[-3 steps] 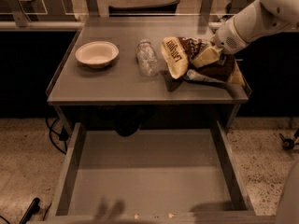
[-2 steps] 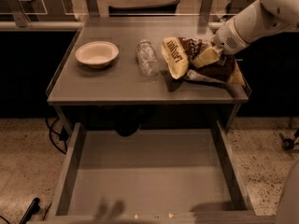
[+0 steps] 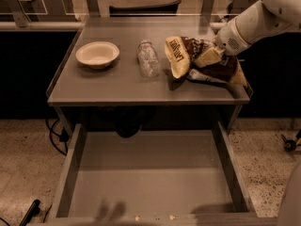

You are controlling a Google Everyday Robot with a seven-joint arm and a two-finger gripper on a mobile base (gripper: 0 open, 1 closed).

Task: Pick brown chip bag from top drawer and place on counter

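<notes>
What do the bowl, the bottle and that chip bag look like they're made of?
The bowl looks like paper or moulded fibre: matte cream, with no gloss. The bottle is probably thin clear plastic, as it is see-through with crinkled glints. The brown chip bag looks like glossy printed film, creased and shiny. The gripper is on it at the right end of the counter.

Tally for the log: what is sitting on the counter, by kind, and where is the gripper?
bowl: 1
clear plastic bottle: 1
brown chip bag: 1
Total: 3 on the counter.
The gripper is at the brown chip bag, toward the picture's right end of the counter.
</notes>
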